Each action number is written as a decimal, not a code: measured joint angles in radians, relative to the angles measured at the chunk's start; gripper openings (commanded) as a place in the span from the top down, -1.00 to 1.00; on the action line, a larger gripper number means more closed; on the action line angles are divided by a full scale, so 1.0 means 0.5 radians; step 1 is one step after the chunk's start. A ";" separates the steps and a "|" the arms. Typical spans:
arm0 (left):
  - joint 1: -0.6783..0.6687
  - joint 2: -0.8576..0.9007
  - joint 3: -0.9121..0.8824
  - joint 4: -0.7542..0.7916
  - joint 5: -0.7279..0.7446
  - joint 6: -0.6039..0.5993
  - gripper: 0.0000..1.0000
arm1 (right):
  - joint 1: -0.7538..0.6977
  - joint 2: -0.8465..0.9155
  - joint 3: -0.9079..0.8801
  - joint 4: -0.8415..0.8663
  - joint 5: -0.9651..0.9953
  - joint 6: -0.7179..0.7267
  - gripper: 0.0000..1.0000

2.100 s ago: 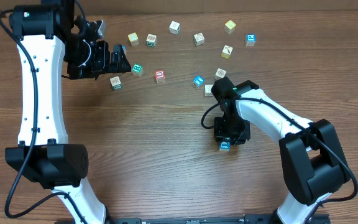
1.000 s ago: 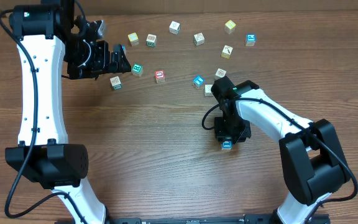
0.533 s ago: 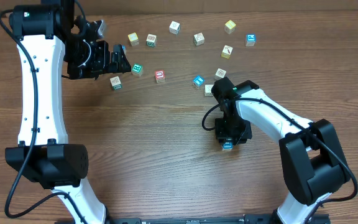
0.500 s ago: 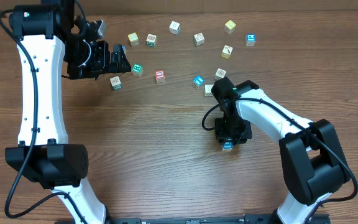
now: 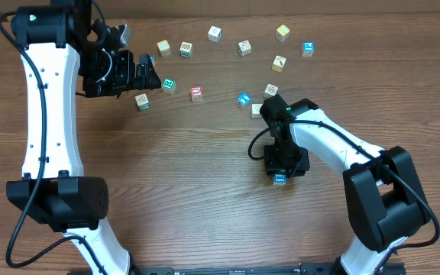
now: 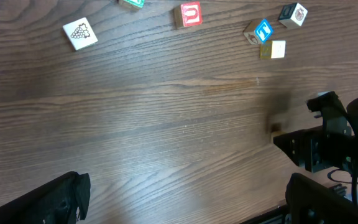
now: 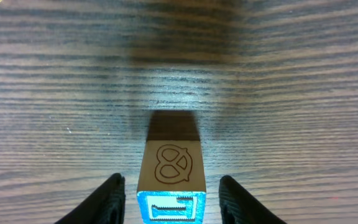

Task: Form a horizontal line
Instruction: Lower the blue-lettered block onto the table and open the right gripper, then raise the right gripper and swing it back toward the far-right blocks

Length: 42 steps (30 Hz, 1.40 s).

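Observation:
A wooden cube with a blue top [image 7: 171, 186] and a pretzel drawing on its side stands alone on the table. My right gripper [image 7: 171, 200] is open around it, with a gap on each side between the cube and the fingers [image 7: 112, 196]. From overhead the same blue cube [image 5: 279, 178] shows just under the right gripper [image 5: 279, 173]. My left gripper [image 5: 147, 74] hangs wide open and empty at the upper left, its fingers [image 6: 55, 199] far apart above bare wood. No horizontal line of touching cubes is in view; every cube lies singly.
Loose cubes are scattered across the far half of the table: white [image 5: 142, 101], teal [image 5: 169, 85], red [image 5: 196, 93], blue [image 5: 244, 99], pale [image 5: 257, 109], yellow [image 5: 283, 32] and another blue [image 5: 308, 49]. The right arm [image 6: 340, 134] shows in the left wrist view.
My right gripper's jaws have spread apart from the blue cube, which now stands free on the table. The left arm has not moved.

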 measured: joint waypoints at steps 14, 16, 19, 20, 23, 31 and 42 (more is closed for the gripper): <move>0.000 0.000 0.000 -0.001 0.000 0.000 -0.99 | -0.060 0.034 0.713 -0.161 0.061 -0.093 0.05; 0.000 0.000 0.001 -0.001 0.000 0.000 -0.99 | -0.092 0.037 1.067 -0.290 0.100 -0.124 -0.02; 0.000 0.000 0.001 -0.001 0.000 0.000 -0.99 | -0.153 0.039 1.682 -0.440 0.169 -0.163 -0.03; 0.000 0.000 0.002 -0.001 0.000 0.000 -0.99 | -0.176 0.039 1.893 -0.447 0.195 -0.172 -0.03; 0.000 0.000 0.003 -0.001 0.000 0.000 -0.99 | -0.246 0.033 2.409 -0.441 0.275 -0.185 -0.05; 0.000 0.000 0.004 0.000 0.000 0.000 -0.99 | -0.402 -0.042 2.704 -0.274 0.461 -0.208 -0.18; 0.000 0.000 0.004 0.000 0.000 0.000 -0.99 | -0.550 0.061 2.152 0.057 0.499 -0.208 -0.56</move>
